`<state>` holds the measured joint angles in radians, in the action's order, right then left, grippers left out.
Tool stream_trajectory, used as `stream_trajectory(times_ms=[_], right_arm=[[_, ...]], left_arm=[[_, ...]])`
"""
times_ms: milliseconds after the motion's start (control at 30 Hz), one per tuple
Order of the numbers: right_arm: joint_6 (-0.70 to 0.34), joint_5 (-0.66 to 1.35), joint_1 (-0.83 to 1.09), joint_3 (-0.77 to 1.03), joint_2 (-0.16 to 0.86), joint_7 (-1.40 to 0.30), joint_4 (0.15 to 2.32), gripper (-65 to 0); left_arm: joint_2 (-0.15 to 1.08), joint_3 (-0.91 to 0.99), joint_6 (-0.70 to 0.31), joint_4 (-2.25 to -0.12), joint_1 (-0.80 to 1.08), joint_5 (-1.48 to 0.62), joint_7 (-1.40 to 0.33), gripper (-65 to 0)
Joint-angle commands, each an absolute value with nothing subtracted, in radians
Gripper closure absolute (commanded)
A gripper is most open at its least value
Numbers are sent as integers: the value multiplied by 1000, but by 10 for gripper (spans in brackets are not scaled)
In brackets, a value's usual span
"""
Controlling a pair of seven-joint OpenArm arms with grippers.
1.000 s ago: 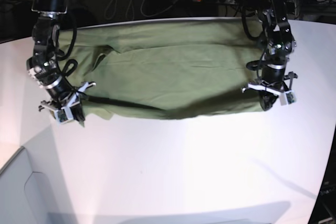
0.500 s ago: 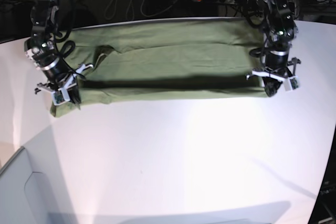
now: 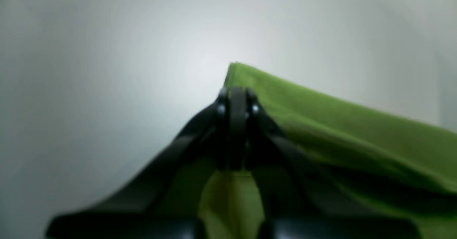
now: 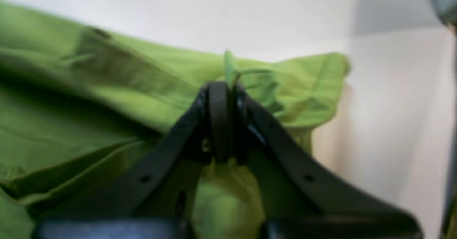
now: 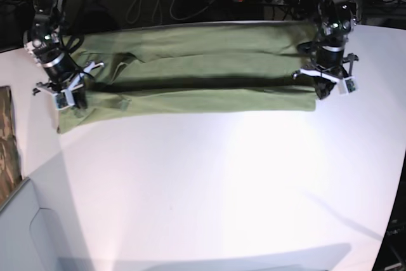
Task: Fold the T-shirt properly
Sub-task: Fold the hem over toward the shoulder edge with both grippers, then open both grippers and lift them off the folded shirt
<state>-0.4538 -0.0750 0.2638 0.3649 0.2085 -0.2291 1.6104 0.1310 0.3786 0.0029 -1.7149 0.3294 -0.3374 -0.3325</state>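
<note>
My left gripper (image 5: 330,91) and right gripper (image 5: 68,101) each pinch soft olive T-shirt (image 5: 196,71) cloth, stretched into a long folded band along the white worktop's (image 5: 216,182) far edge.

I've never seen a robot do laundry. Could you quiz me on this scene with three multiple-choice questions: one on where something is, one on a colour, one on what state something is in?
1. Where does the T-shirt lie on the white table?
A. along the far edge
B. in the near corner
C. hanging off the near side

2. What colour is the T-shirt?
A. navy blue
B. olive green
C. bright red

3. What are the left gripper and right gripper doing?
A. both open above the cloth
B. one open, one shut
C. both shut on the cloth

Answers: 1 A, the base view shows it stretched across the far side. 2 B, all views show green cloth. 3 C, each wrist view shows closed jaws pinching green fabric.
</note>
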Motion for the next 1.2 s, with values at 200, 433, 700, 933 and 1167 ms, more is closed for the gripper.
stream_trajectory(times_ms=[200, 433, 700, 933, 1167], right_arm=[[-460, -59, 297, 361, 206, -206, 1629, 0], [-460, -59, 334, 358, 205, -206, 1629, 0], [-461, -59, 343, 355, 203, -211, 1627, -1], [-463, -59, 344, 354, 203, -213, 1618, -91], [-463, -59, 348, 363, 205, -213, 1646, -387]], left_arm=[[137, 383, 1, -1735, 326, -341, -306, 0], [133, 383, 1, -1727, 325, -341, -306, 0], [133, 383, 1, -1724, 325, -341, -308, 0], [110, 383, 1, -1724, 326, -341, -315, 0], [107, 375, -1, -1733, 354, -341, -317, 0]])
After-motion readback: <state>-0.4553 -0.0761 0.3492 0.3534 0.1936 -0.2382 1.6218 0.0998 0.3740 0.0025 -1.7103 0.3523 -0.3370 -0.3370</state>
